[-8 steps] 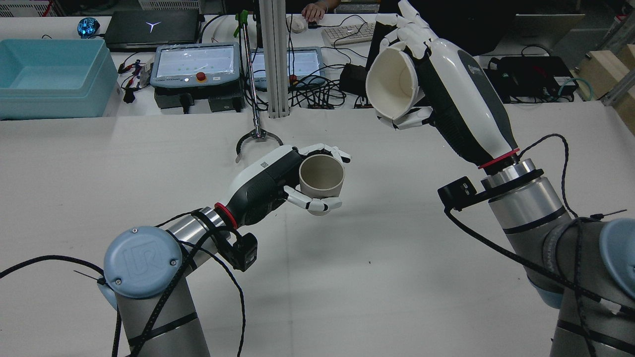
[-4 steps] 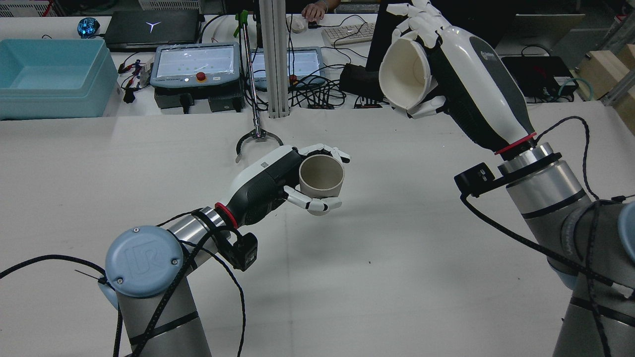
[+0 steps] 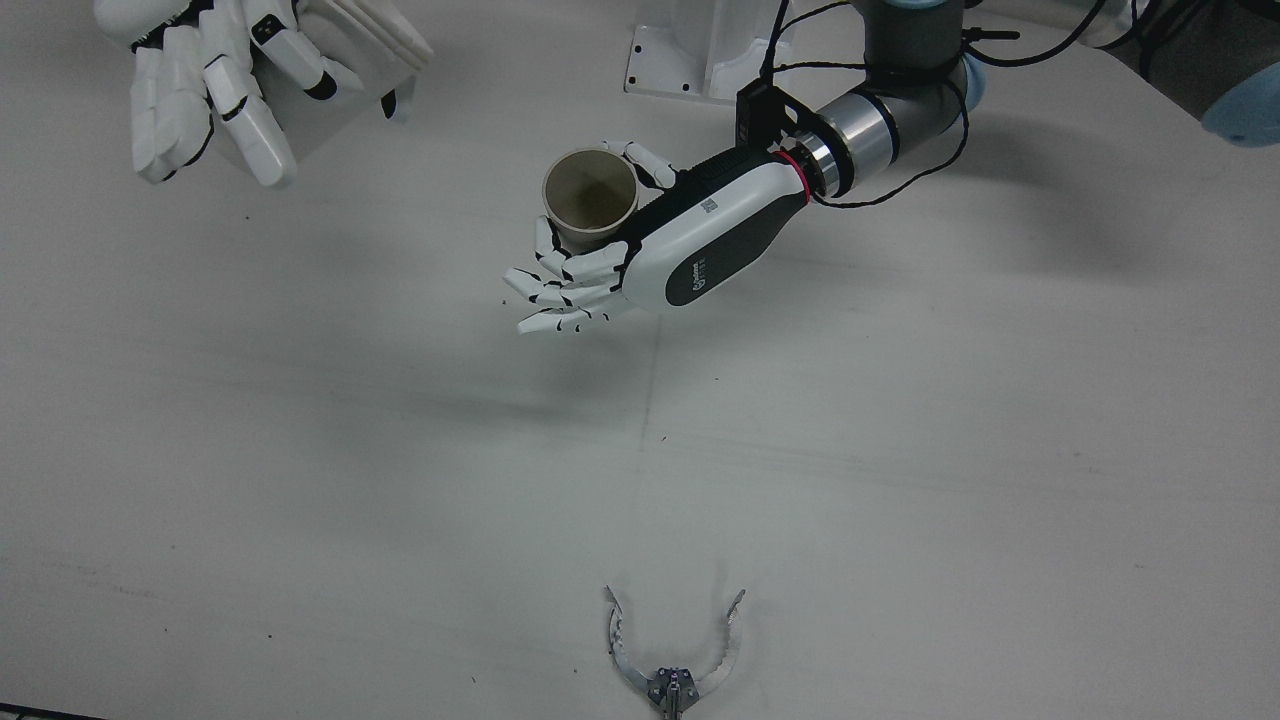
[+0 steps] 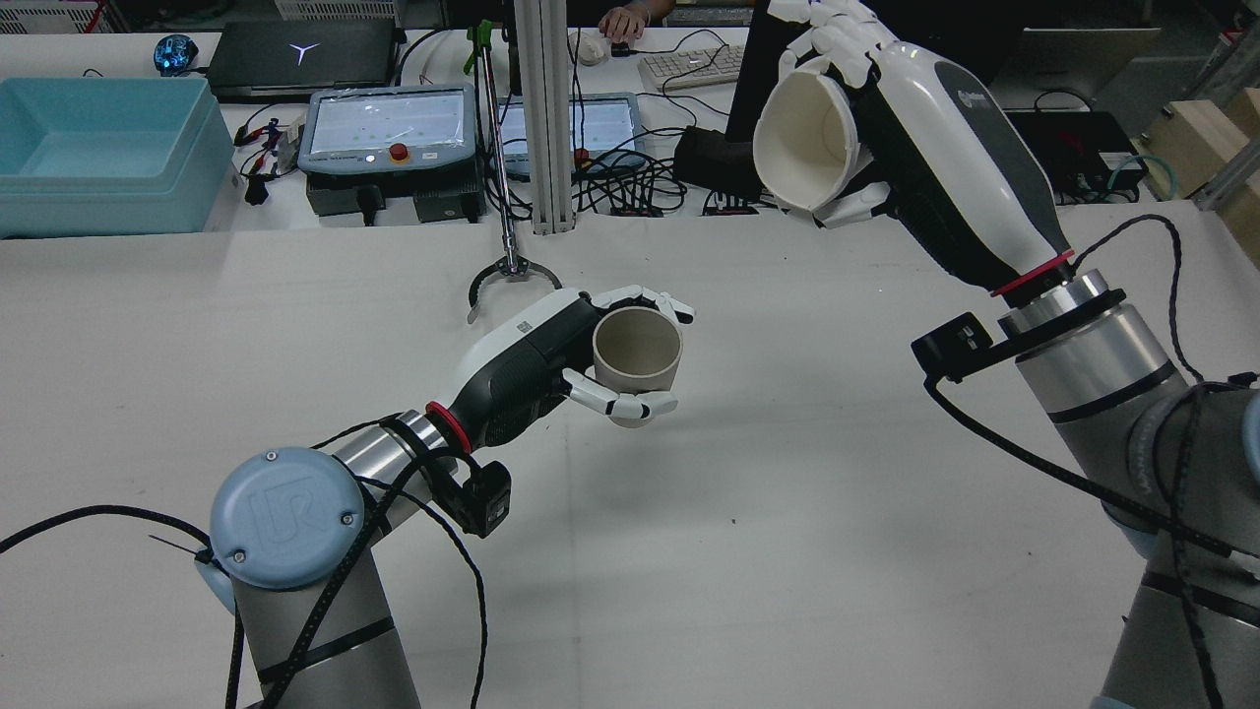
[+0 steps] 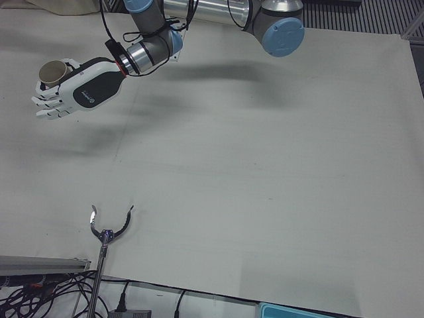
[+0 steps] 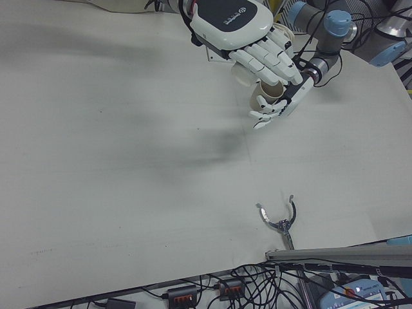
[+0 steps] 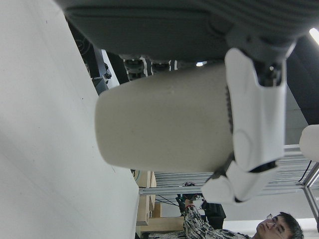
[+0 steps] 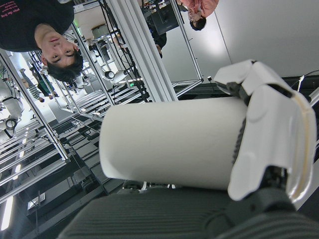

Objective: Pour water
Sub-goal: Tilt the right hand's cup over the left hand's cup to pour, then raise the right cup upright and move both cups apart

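Note:
My left hand [image 4: 536,359] [image 3: 690,250] is shut on a beige cup [image 4: 637,348] [image 3: 590,195] [image 5: 54,70] [image 7: 164,119], held upright a little above the table's middle with its mouth up. High at the right, my right hand [image 4: 915,118] [image 3: 215,85] [image 6: 248,35] is shut on a white cup [image 4: 805,133] [image 8: 172,142], tipped on its side with the mouth turned toward the left and the camera. The white cup hangs well above and to the right of the beige cup. No water shows in either cup.
A metal claw tool [image 4: 507,276] [image 3: 675,650] lies on the table beyond the beige cup. Past the table's far edge stand a light blue bin [image 4: 103,153], two teach pendants [image 4: 389,123], cables, a keyboard and a person's hand [image 4: 622,20].
My right hand with the white cup has risen and drawn back to the right, away from the beige cup. My left hand and its cup have stayed put.

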Tool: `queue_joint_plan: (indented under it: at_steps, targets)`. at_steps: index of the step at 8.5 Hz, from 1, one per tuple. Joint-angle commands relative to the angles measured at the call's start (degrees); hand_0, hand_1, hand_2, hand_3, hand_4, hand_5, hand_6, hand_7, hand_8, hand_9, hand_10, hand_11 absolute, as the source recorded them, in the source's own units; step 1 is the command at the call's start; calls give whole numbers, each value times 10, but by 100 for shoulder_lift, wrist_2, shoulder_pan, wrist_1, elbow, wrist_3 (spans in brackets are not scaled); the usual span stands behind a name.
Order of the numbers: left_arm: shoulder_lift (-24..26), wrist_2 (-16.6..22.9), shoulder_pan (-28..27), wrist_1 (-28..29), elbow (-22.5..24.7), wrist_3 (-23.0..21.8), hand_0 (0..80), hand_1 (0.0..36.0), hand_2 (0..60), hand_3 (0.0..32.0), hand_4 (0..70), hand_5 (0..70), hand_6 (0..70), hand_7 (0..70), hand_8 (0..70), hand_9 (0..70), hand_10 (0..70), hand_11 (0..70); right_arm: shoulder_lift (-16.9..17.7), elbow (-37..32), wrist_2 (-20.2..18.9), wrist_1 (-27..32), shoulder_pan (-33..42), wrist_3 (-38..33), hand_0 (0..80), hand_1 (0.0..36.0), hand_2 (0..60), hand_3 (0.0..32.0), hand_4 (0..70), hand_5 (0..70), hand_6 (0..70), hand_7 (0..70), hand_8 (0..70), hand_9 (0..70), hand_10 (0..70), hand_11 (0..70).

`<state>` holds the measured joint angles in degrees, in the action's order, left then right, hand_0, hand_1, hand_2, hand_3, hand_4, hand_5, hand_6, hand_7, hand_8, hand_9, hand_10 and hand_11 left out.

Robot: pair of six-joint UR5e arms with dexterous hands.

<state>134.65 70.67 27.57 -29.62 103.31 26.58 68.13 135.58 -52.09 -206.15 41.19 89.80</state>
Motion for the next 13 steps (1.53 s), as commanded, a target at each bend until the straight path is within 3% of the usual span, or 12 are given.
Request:
queue_joint_plan:
  at_steps: [1,3,5,6,9,11,12,13]
  targets:
    - [-9,0,64,0,57,-21,535,360,600,0,270,700,150,309,65,122,62,118,33,-58,49,-30,143,-50,521,254,379,0,110,700,114,180,31,66,38,75]
    - [-9,0,100,-35,127,-57,535,360,600,0,270,700,149,308,64,120,61,116,16,-41,58,-39,258,-522,505,235,374,0,127,700,109,170,34,71,43,80]
    - [-9,0,73,-96,154,-57,536,360,600,0,269,700,148,307,63,118,60,115,-160,12,-361,-458,275,-463,514,248,398,0,158,700,116,190,38,78,42,80]
    - [-9,0,38,-97,154,-57,535,360,600,0,269,700,147,306,62,118,60,114,-90,12,-633,-748,450,-463,547,283,420,0,153,700,129,217,39,80,39,78]
    - [-9,0,64,-105,154,-57,533,360,600,0,267,700,147,305,62,118,60,114,314,-41,-1047,-856,749,-463,507,246,407,0,130,700,106,172,26,61,33,67]
    - [-17,0,99,-114,137,-57,535,360,600,0,269,700,147,305,62,117,59,113,332,-84,-866,-839,943,-820,500,239,406,0,129,700,101,160,25,58,34,66]
    - [-18,0,239,-114,145,-65,533,360,600,0,269,700,148,306,62,119,61,115,463,-111,-447,-830,952,-1450,489,224,391,0,139,700,94,150,25,59,38,71]
    - [-35,43,345,-105,137,-74,532,360,600,0,269,700,148,306,63,119,61,115,656,-146,1,-778,944,-2100,483,228,440,0,158,700,93,148,29,65,43,78]
